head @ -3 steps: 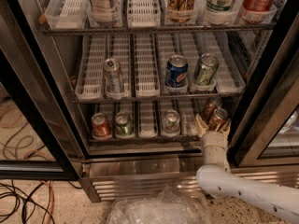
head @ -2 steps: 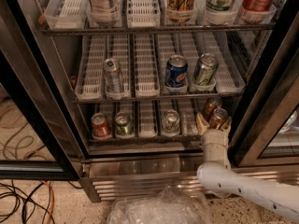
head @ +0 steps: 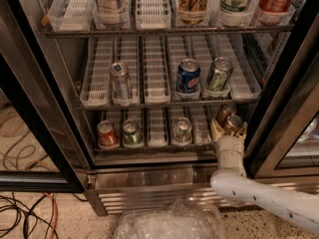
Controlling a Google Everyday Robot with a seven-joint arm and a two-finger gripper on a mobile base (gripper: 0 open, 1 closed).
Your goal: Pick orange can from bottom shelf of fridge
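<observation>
The fridge (head: 279, 83) stands open in front of me. On the right end of its bottom shelf (head: 157, 144), my gripper (head: 230, 130) reaches in from the lower right on a white arm. Its two pale fingers (head: 215, 131) sit open around the orange can (head: 233, 123), a copper can with a silver lid. The can stands about upright at the shelf's front. A second copper-coloured can (head: 225, 110) stands just behind it in the same lane.
The bottom shelf also holds a red can (head: 106, 133), a green can (head: 131, 132) and a silver can (head: 182, 129). The rack above holds a blue Pepsi can (head: 188, 76) and two other cans. Crumpled clear plastic (head: 169, 223) and cables (head: 25, 203) lie on the floor.
Almost nothing has moved. The gripper and the orange can stay at the right front of the bottom shelf, shifted only very slightly.
</observation>
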